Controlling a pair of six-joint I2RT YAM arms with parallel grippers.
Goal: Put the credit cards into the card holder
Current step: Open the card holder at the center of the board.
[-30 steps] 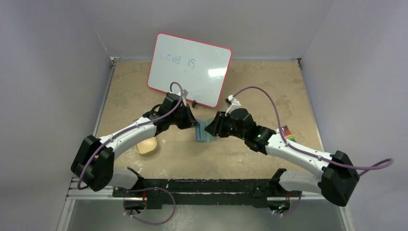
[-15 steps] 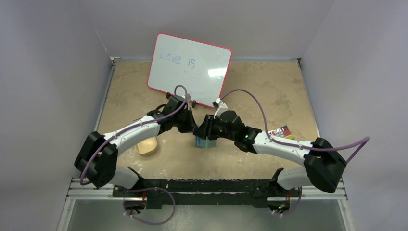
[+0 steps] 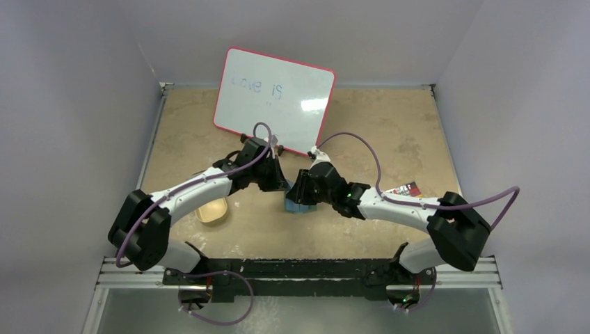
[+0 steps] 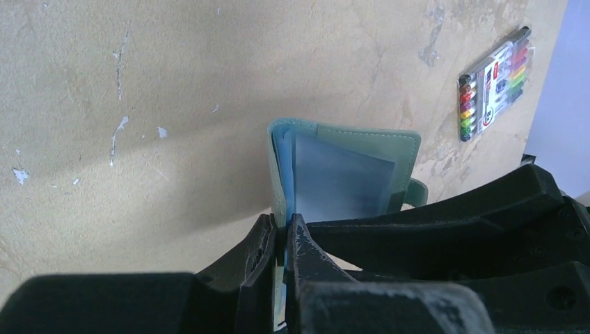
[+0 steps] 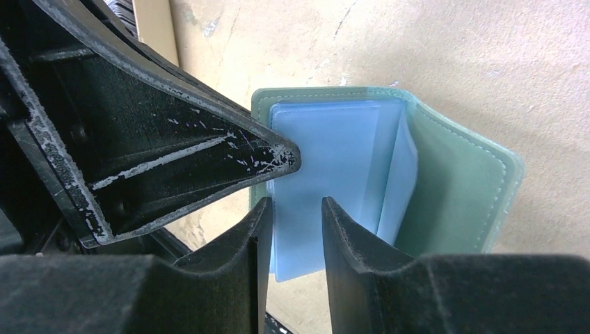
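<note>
My arms reach inward and meet mid-table. My left gripper (image 4: 282, 233) pinches one cover of the card holder (image 4: 362, 142), which is spread open, seemingly toward my right side. My right gripper (image 5: 296, 209) is at the pale blue sleeves (image 5: 327, 160) inside, jaws apart.

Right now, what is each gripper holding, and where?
Left gripper pinches one cover of the holder at its edge. Right gripper is open over the blue inner sleeves, gripping nothing.

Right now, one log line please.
left hand: shut on card holder edge | right hand: open, at blue sleeves | blue sleeves: part of card holder
</note>
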